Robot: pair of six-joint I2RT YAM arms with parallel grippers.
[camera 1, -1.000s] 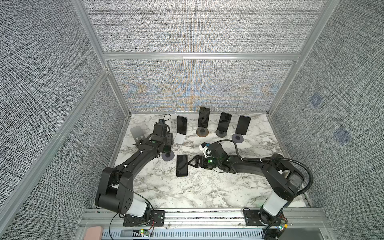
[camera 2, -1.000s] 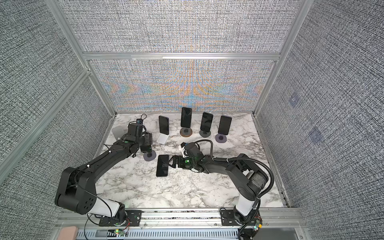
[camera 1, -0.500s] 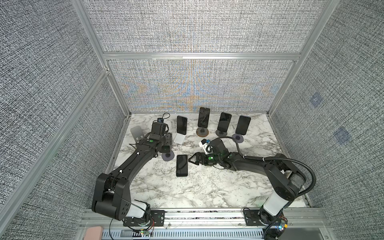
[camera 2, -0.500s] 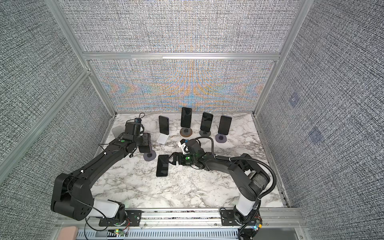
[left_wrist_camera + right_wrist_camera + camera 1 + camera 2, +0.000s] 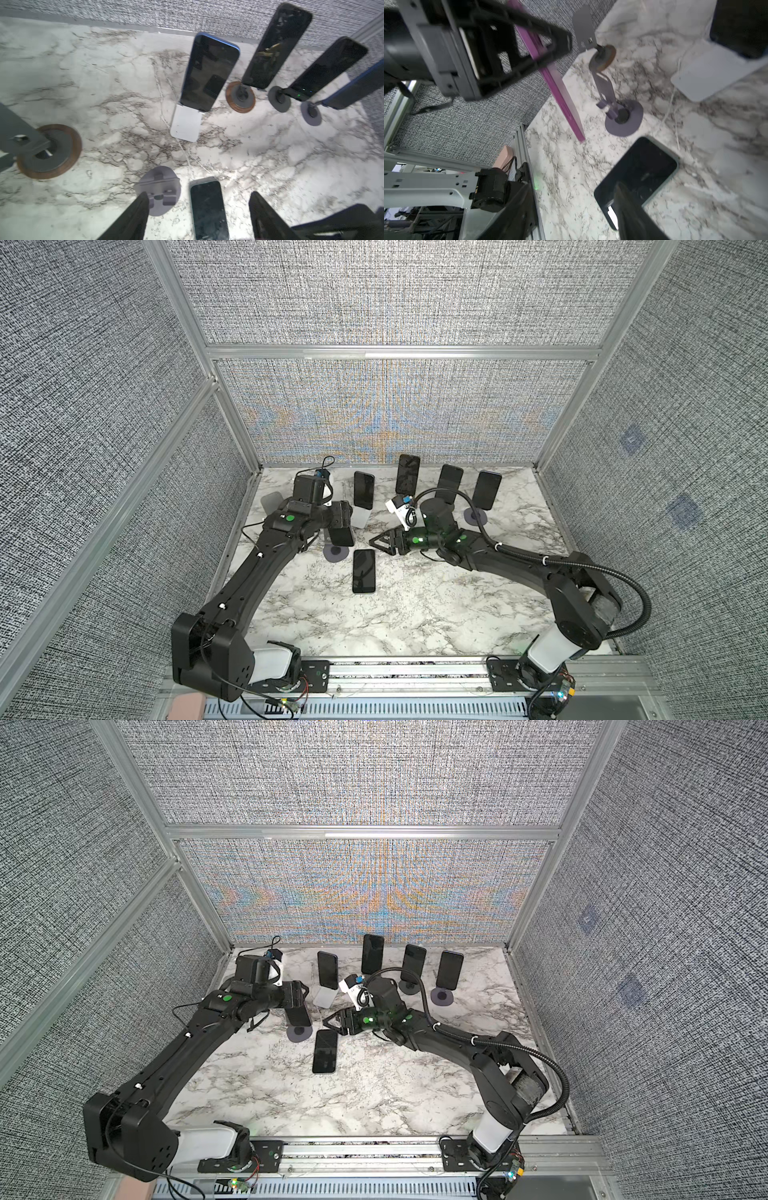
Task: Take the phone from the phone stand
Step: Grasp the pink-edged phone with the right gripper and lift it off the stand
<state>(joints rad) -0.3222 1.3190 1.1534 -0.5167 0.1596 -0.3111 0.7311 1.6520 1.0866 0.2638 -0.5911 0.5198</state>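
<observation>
Phones (image 5: pixel 407 474): 4 on stands (image 5: pixel 476 515), 1 flat; left tool (image 5: pixel 556 43) w/ 1 phone (image 5: pixel 563 93).

I'm working in lab test cell: grey fabric panels (image 5: pixel 374 302) in aluminium framing (image 5: pixel 399 353), marble-print tabletop (image 5: pixel 415 614), robot mounting rail (image 5: pixel 407 672).

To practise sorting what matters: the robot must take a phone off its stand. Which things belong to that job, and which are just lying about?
In the job: purple phone, its stand, left gripper holding the phone.
Lying about: flat phone, four standing phones behind, spare stand.
</observation>
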